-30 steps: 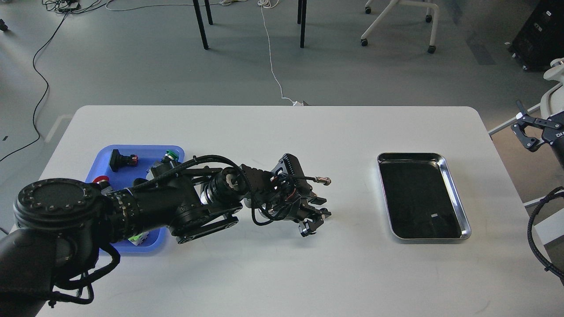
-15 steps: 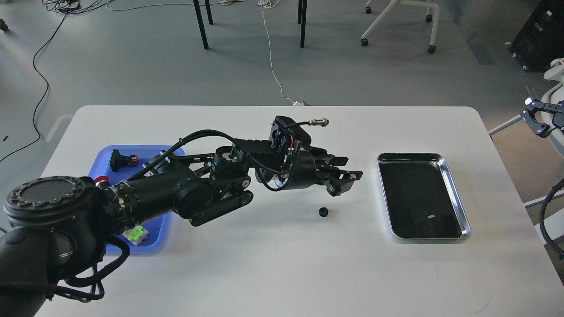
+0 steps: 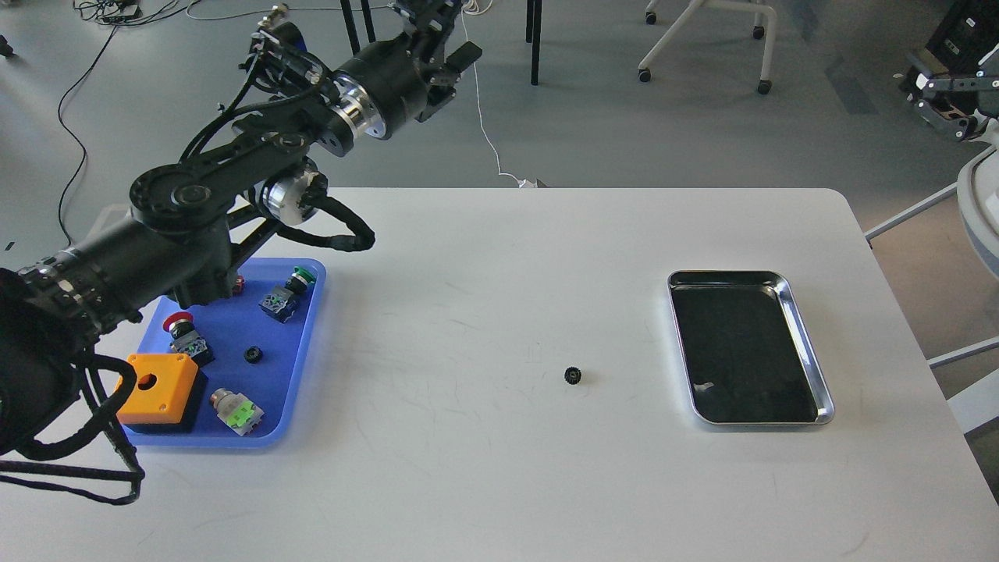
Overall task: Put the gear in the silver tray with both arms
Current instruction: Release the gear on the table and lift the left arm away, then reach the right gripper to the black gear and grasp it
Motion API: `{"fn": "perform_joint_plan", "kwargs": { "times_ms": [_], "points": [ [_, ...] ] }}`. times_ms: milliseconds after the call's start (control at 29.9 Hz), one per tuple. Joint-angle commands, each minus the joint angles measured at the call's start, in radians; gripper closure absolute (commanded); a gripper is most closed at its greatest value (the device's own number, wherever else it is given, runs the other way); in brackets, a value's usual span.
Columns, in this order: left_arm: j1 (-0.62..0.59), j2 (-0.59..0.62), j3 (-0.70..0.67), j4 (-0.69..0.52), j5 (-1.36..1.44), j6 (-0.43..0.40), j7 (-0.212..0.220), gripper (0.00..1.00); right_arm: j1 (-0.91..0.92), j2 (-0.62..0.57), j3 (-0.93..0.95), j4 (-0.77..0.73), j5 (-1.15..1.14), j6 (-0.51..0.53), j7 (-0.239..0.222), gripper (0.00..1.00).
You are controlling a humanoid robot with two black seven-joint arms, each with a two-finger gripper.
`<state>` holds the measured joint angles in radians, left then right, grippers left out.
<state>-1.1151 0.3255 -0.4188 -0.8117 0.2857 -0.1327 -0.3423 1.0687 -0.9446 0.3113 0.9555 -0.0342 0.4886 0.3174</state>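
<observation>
The white table [image 3: 484, 484] fills the near half of the view. On its left side sits a blue tray [image 3: 308, 343] that holds, from the near end back, an orange box [image 3: 156, 382] with a round hole in its top, a switch with a green face [image 3: 238, 412], a small black gear [image 3: 252, 354], a red-capped button [image 3: 181, 326] and a green-capped button [image 3: 290, 287]. Near the middle of the table, a second small black gear [image 3: 573, 376] lies on the bare surface, apart from both trays and nearer to the silver tray [image 3: 788, 300] than to the blue one. The silver tray rests on the right side of the table with nothing visible on its dark bottom. The left arm [image 3: 211, 187] rises from the lower left edge, passes over the far corner of the blue tray and reaches up beyond the far table edge. The left gripper [image 3: 437, 31] is high above the floor, seen dark and end-on; its fingers are apart. The right gripper [image 3: 940, 105] appears at the far right edge, off the table, and its fingers are apart too.
</observation>
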Motion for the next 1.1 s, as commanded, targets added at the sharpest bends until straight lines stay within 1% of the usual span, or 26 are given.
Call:
{"fn": "perform_joint_plan", "kwargs": {
  "times_ms": [0,100,234,334,368,435,502,602,635,669,769,836,936,1070],
  "points": [
    [0.053,0.089,-0.073,0.014,-0.117,-0.001,0.003,0.02,0.242,0.033,-0.283,-0.003,-0.036,0.000,0.000,0.01],
    [0.095,0.127,-0.107,0.020,-0.160,-0.008,0.005,0.02,0.350,0.102,-0.406,0.003,-0.127,0.000,0.000,0.01],
    [0.123,0.138,-0.133,0.046,-0.206,-0.080,0.006,0.02,0.433,0.217,-0.503,0.003,-0.259,0.000,0.000,0.01],
    [0.135,0.136,-0.153,0.083,-0.275,-0.140,0.006,0.02,0.516,0.355,-0.653,0.002,-0.300,0.000,0.000,0.01],
    [0.136,0.138,-0.155,0.089,-0.286,-0.146,0.006,0.02,0.528,0.375,-0.679,0.002,-0.302,0.000,0.000,0.01],
    [0.141,0.142,-0.156,0.121,-0.325,-0.182,0.006,0.02,0.579,0.467,-0.802,0.003,-0.311,0.000,0.002,0.01],
    [0.141,0.145,-0.156,0.150,-0.345,-0.203,0.008,0.02,0.599,0.553,-0.872,0.005,-0.337,0.000,0.003,0.01],
    [0.144,0.147,-0.156,0.177,-0.352,-0.231,0.022,0.02,0.602,0.659,-0.928,0.005,-0.415,0.000,0.025,0.01],
    [0.146,0.147,-0.156,0.178,-0.352,-0.234,0.022,0.02,0.602,0.670,-0.936,0.003,-0.426,0.000,0.026,0.01],
    [0.156,0.158,-0.159,0.180,-0.353,-0.258,0.023,0.02,0.602,0.735,-0.987,0.000,-0.496,0.000,0.047,0.01],
    [0.164,0.179,-0.179,0.180,-0.367,-0.306,0.032,0.02,0.597,0.825,-1.092,0.005,-0.605,-0.004,0.077,0.02],
    [0.167,0.193,-0.196,0.180,-0.404,-0.321,0.046,0.02,0.588,0.885,-1.159,0.006,-0.670,-0.060,0.095,0.02],
    [0.170,0.207,-0.198,0.180,-0.430,-0.321,0.057,0.02,0.580,0.943,-1.215,0.008,-0.694,-0.105,0.104,0.04],
    [0.182,0.208,-0.199,0.180,-0.430,-0.323,0.057,0.02,0.571,0.945,-1.250,0.002,-0.699,-0.111,0.106,0.05]
  ]
}}
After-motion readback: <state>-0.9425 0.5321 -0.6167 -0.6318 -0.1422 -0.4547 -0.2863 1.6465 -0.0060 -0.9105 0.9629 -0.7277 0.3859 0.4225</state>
